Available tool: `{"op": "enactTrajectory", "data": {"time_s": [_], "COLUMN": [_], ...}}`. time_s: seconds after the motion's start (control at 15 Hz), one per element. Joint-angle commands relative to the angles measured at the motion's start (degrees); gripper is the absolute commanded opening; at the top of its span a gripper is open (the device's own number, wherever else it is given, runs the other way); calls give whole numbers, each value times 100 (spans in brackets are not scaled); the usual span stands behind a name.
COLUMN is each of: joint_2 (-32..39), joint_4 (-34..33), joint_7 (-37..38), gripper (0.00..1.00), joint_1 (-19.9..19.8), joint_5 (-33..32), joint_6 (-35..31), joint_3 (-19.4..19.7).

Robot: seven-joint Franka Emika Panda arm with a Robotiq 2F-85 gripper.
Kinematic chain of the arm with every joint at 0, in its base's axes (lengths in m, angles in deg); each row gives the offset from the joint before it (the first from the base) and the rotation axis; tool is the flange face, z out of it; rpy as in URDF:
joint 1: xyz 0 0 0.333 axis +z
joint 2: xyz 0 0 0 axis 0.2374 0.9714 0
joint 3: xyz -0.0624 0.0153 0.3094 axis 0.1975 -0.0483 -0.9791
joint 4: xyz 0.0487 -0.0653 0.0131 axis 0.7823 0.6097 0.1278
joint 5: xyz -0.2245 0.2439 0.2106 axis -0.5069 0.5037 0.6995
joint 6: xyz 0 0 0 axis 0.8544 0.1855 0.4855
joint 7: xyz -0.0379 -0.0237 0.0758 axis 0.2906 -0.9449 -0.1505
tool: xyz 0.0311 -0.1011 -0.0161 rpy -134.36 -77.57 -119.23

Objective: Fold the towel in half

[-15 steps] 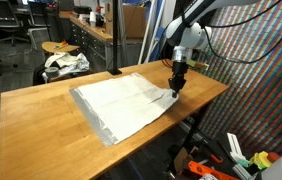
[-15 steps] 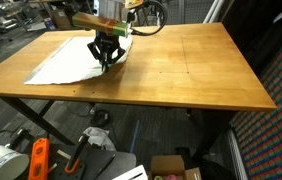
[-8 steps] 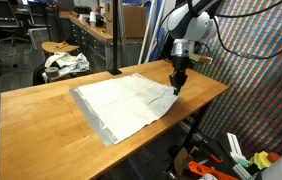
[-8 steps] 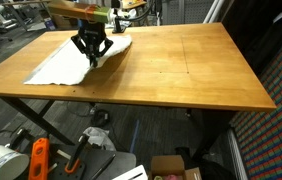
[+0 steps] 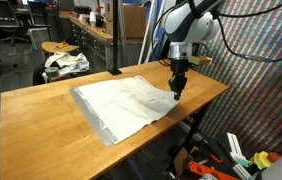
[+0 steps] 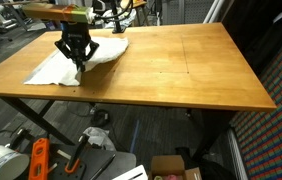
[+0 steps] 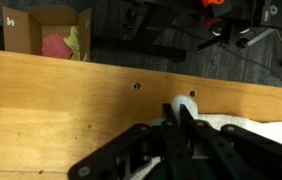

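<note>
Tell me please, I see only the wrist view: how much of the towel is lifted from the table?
Observer: The whole end by the end effector is raised; the far part of the towel lies flat.
Operator: Where on the table does it lie?
Observer: Around the middle of the table in the first exterior view, and toward the left in the second.
Operator: Is it all white?
Observer: No, a grey border runs along the edge farthest from the end effector.

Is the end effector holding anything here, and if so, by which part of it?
Yes. The end effector is shut on the towel, pinching its edge near one corner. In the wrist view a bit of white cloth shows at the closed fingertips.
</note>
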Motion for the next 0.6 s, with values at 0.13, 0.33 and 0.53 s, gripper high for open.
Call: {"op": "enactTrajectory", "data": {"time_s": [0.13,0.33,0.53], "joint_2": [1,-543,-1200], "joint_4": [-6,366,866], "joint_7": [2,445,1056], "gripper": [11,10,10], "joint_1": [59,150,330], "joint_5": [-2,-298,-922], "joint_6": [8,-256,-704], "joint_3": [62,-15,-172]}}
